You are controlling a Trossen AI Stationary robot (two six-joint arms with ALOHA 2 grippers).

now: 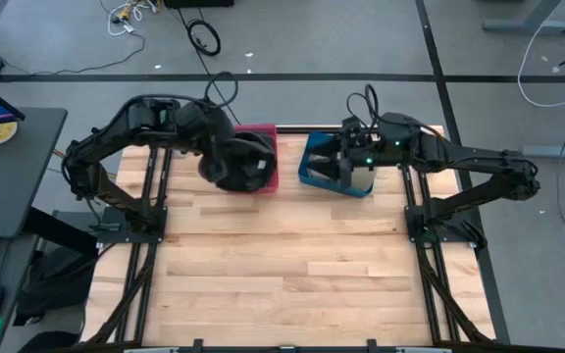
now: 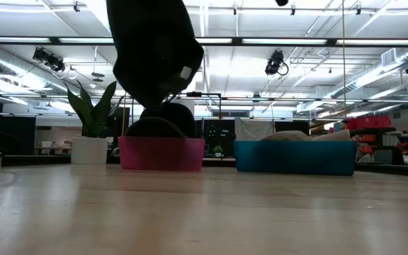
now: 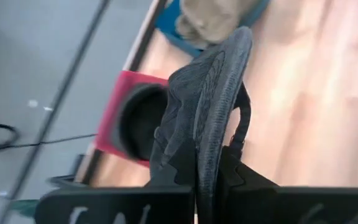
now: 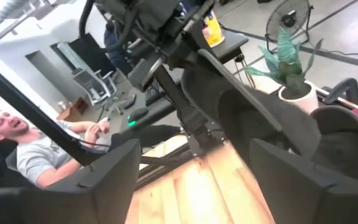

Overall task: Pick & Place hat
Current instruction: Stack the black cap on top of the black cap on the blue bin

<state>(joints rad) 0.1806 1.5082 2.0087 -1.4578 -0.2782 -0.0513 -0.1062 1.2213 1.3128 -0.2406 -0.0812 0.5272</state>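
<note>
The dark grey fabric cap (image 3: 207,99) is held by its brim in the closed left gripper (image 3: 197,186) and is suspended over the pink rectangular plastic bin (image 1: 268,162) at the far edge of the light wooden slatted table (image 1: 282,265). A second dark cap (image 2: 163,126) is seen inside that bin. The blue rectangular plastic bin (image 1: 314,167) stands just beside it, with beige fabric (image 2: 289,135) inside. The right gripper (image 1: 346,169) is positioned over the blue bin, its fingers (image 4: 291,180) spread wide and nothing gripped.
</note>
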